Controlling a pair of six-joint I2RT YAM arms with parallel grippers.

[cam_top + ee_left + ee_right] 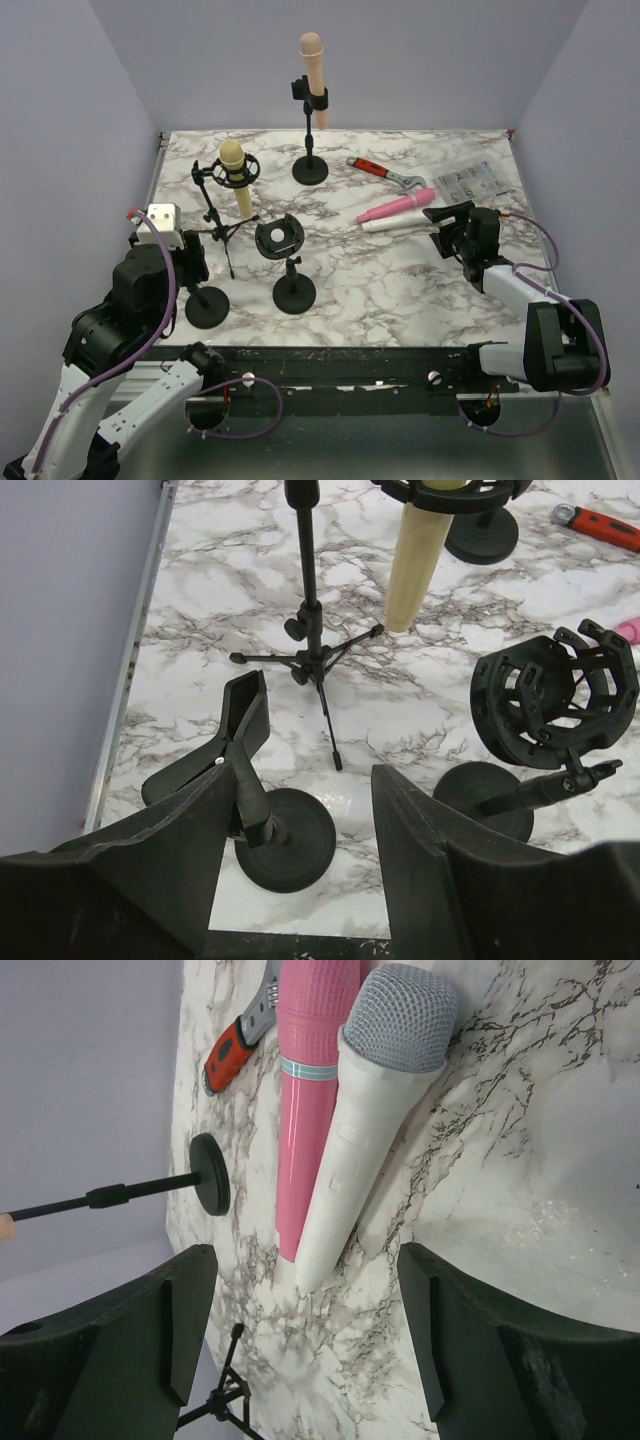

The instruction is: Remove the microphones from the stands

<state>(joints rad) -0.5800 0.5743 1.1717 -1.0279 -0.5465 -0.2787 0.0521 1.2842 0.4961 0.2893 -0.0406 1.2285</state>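
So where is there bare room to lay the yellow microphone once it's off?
Best: the near middle of the table, between the empty round-base stand and the right arm. Crowded: the near left around the tripod and clip stand, and the right by the pink microphone and white microphone.

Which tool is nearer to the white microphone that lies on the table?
Right. The right tool is just in front of the white microphone, jaws open toward it. The left tool is far off on the other side, by the clip stand.
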